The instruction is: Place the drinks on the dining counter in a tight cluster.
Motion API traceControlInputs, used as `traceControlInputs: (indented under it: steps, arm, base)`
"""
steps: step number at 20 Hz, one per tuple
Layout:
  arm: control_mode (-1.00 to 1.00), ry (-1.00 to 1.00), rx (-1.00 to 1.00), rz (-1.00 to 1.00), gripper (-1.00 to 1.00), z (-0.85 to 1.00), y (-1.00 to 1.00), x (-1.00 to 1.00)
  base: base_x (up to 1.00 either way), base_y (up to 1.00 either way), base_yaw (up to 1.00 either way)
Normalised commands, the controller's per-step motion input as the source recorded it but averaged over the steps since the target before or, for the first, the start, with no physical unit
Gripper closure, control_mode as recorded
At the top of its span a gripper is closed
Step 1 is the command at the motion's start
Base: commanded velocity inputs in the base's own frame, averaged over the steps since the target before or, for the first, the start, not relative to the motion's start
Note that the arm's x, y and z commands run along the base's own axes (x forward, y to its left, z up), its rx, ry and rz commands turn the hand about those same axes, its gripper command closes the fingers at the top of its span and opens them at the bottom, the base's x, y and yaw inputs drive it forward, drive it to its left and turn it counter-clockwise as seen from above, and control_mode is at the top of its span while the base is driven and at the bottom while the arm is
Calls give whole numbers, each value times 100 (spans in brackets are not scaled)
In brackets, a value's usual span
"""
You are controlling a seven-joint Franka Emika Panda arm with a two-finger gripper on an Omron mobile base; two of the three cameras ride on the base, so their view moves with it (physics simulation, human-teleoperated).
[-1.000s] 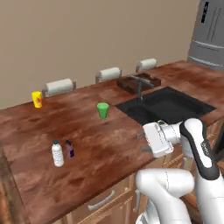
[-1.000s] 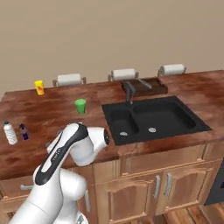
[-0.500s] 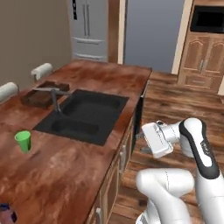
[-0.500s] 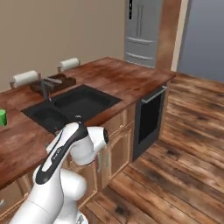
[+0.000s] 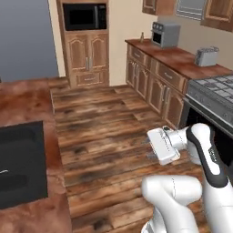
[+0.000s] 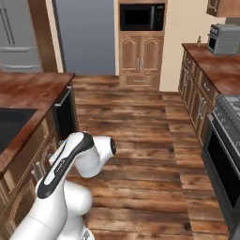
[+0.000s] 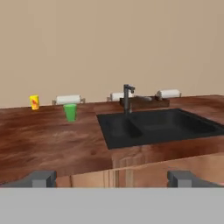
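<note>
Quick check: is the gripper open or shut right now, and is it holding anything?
Gripper: open, fingertips wide apart, nothing between them; it faces the counter with the sink.

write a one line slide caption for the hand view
Open gripper facing the dining counter: black sink with faucet, green cup, yellow cup.

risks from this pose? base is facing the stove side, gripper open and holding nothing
1. The base views face the floor and the far counter with the toaster oven; a small bottle stands beside it, easy to mistake for a task drink.
2. The open gripper sits level with the dining counter edge; driving on might clip it.
</note>
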Motion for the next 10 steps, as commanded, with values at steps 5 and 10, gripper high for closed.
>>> traceControlInputs:
  steps: [5,10]
  arm:
    - [100,0,0,0,-100,0,0,0]
    - [100,0,0,0,-100,0,0,0]
  base:
    - [33,0,-65]
    - [81,1,-12]
